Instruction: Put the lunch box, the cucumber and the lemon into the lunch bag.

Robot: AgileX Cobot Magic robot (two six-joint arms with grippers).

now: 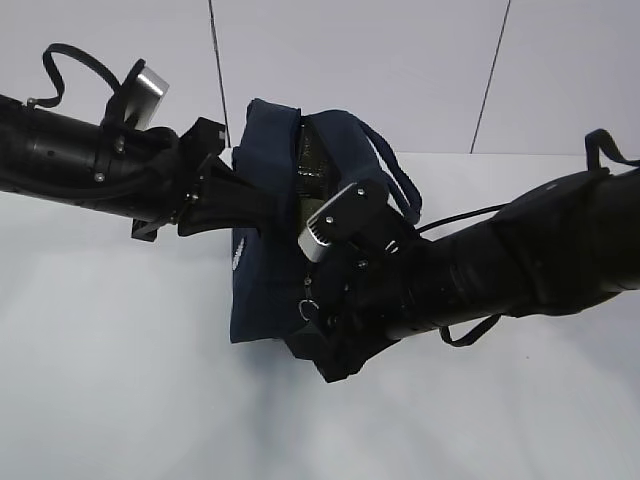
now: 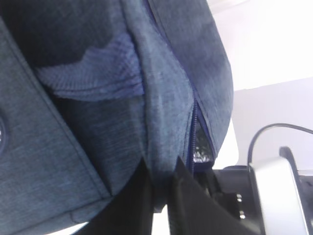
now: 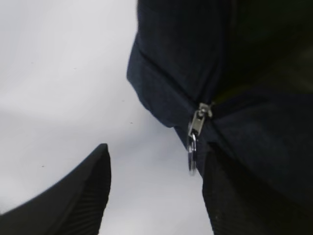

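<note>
Two grippers at lunch bag; left gripper pinching bag edge.

lunch bag mouth crowded, table open

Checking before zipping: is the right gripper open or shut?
Open: right gripper fingers spread apart, the zipper pull hanging between them ungripped.

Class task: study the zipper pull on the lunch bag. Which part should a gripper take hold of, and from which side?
Grip the metal ring hanging below the zipper slider at the lunch bag corner. It dangles free of the fabric, so come from below, one finger each side. The right gripper is open there.
</note>
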